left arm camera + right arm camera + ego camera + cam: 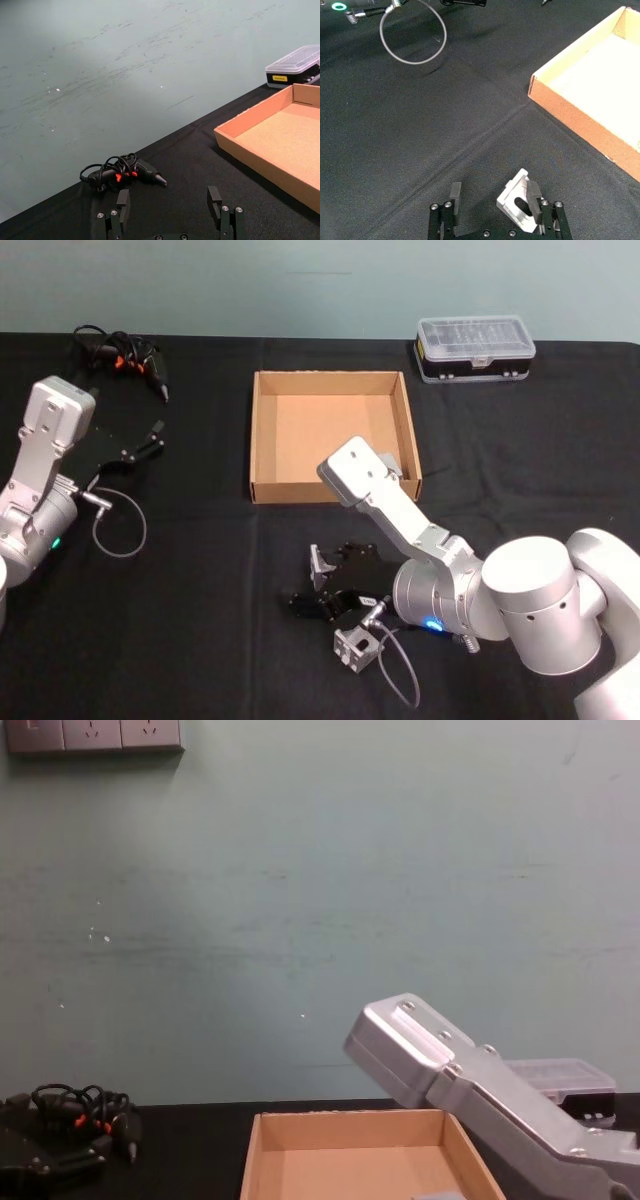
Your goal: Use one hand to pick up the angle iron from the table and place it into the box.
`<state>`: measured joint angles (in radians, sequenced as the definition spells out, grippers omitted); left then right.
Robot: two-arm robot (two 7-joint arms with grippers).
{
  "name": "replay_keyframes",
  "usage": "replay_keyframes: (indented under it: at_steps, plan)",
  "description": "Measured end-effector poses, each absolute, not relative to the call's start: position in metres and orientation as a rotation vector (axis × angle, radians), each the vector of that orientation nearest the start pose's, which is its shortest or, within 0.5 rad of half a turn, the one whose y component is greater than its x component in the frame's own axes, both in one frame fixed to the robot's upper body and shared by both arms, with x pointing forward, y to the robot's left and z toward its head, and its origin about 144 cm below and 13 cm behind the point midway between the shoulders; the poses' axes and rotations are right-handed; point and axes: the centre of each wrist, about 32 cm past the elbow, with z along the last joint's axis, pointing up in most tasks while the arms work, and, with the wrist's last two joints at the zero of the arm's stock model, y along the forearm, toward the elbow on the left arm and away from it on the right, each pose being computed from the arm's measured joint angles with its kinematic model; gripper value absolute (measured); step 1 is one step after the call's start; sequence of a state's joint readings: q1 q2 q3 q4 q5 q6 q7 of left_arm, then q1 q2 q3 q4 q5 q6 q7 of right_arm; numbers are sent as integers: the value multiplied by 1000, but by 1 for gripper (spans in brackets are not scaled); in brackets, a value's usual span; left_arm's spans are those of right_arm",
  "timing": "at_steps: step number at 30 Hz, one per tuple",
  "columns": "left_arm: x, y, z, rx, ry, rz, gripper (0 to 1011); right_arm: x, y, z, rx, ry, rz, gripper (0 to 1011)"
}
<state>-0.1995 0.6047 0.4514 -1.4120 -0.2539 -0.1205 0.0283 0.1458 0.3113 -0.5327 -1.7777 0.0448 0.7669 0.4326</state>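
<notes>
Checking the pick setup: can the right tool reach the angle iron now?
Likely yes. The open right tool has the angle iron between its fingers, close against one, with nothing between on the table. The left tool is parked far left.

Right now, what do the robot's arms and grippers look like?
Both arms are boxy silver-grey metal with rounded pale joints. The right arm carries a blue light, the left arm a green one, and a thin grey cable loops beside each wrist. The left gripper and right gripper are black, each with two slim fingers fixed by small screws.
</notes>
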Motion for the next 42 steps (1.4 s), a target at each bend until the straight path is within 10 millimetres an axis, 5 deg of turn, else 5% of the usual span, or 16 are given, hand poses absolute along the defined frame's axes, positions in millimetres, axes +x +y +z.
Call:
replay_keyframes:
  at_steps: [22,42]
  plan:
    - [489,310,1140,304,-285,1248,1011,446,-145,1202,-638,191,-655,161]
    - [489,310,1140,304,-285,1248,1011,444,-150,1207,-604,156,-663,85]
